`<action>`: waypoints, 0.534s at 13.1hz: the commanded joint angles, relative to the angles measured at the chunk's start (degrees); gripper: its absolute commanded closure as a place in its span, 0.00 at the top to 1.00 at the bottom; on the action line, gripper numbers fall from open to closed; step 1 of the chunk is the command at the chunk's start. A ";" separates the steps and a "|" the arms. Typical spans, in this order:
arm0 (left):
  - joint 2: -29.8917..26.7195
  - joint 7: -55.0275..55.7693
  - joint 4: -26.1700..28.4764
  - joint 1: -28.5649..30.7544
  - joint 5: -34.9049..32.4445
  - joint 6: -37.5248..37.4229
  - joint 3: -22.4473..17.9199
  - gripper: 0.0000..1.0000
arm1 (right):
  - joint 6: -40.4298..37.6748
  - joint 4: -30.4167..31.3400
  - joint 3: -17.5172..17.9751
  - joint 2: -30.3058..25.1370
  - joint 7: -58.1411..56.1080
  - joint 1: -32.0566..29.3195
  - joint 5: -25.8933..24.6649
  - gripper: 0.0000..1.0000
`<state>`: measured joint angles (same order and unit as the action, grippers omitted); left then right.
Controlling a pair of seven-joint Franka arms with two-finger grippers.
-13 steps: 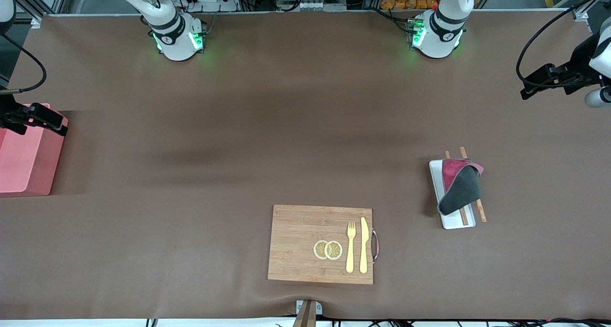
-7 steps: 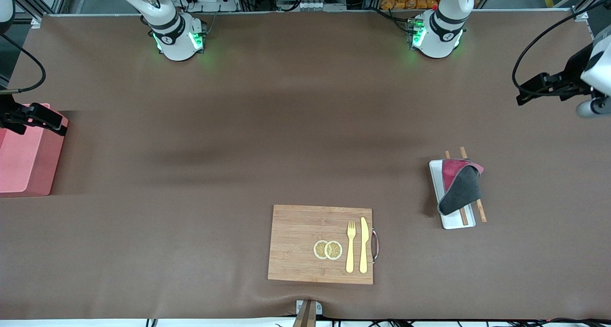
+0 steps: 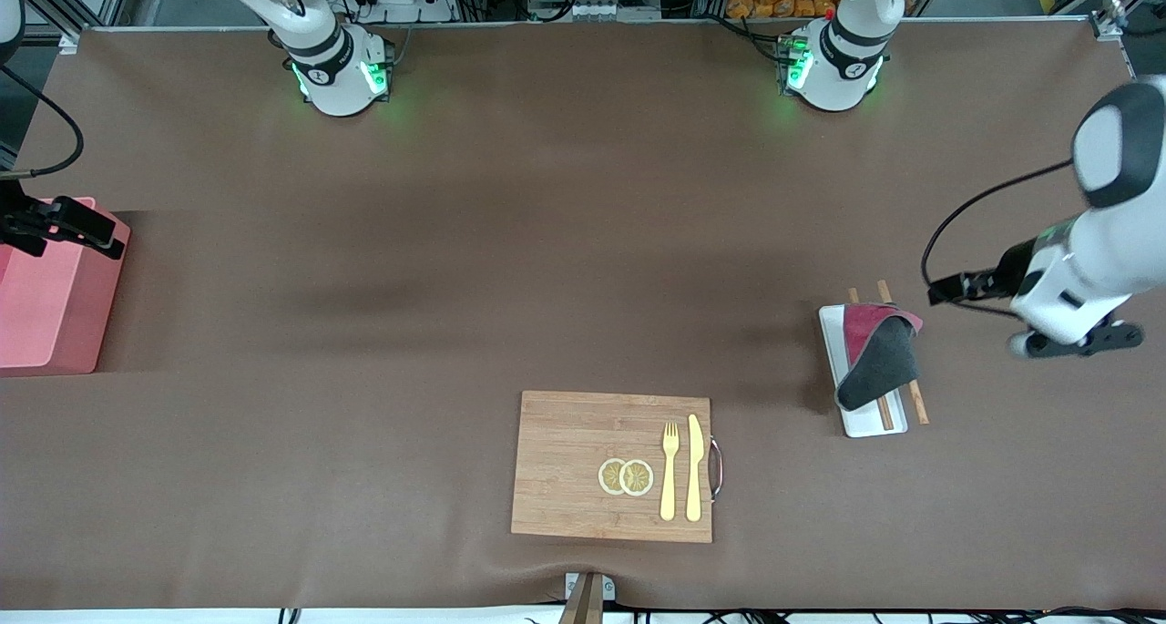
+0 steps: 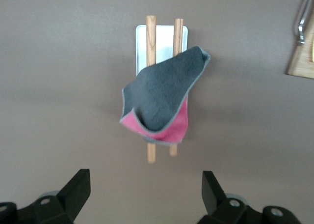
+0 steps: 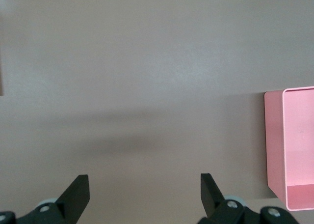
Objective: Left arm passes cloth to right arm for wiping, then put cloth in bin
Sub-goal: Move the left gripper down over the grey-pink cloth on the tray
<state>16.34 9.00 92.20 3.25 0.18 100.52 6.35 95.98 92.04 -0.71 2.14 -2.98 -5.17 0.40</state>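
The cloth [image 3: 877, 354], grey with a red underside, lies folded over a small white tray [image 3: 831, 331] and two wooden chopsticks [image 3: 917, 404]. My left arm [image 3: 1084, 260] hangs over bare table beside that tray, toward the left arm's end of the table. In the left wrist view the cloth [image 4: 164, 94] lies a little ahead of my left gripper [image 4: 145, 184], which is open and empty. The pink bin [image 3: 46, 305] stands at the right arm's end of the table. My right gripper [image 5: 144, 187] waits open and empty above the table, next to the bin [image 5: 289, 145].
A wooden cutting board [image 3: 583, 465] lies close to the front camera, carrying two lemon slices [image 3: 626, 476], a yellow fork [image 3: 669, 471] and a yellow knife [image 3: 694, 467]. Its handled corner [image 4: 301, 57] shows in the left wrist view. Brown mat covers the table.
My left arm has swung in from the table's end and come down beside the tray and cloth. The right arm has stayed by the bin.
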 commanded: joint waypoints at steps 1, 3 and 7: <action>-0.09 0.23 7.18 0.00 -1.06 8.78 -0.02 1.00 | -0.44 -0.37 0.62 0.85 0.17 -0.72 -0.32 1.00; 2.19 0.23 8.44 0.09 -1.06 12.49 -0.02 1.00 | -0.70 -0.20 0.79 0.85 4.80 0.07 -0.23 1.00; 6.32 0.23 7.91 -0.17 -1.06 15.84 -0.02 0.85 | -1.85 0.24 0.88 1.55 19.83 3.58 -0.14 1.00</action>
<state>21.26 9.00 100.13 3.19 0.18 114.43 6.34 94.91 92.24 0.06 3.25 10.54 -3.05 0.48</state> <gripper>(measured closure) 0.026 0.000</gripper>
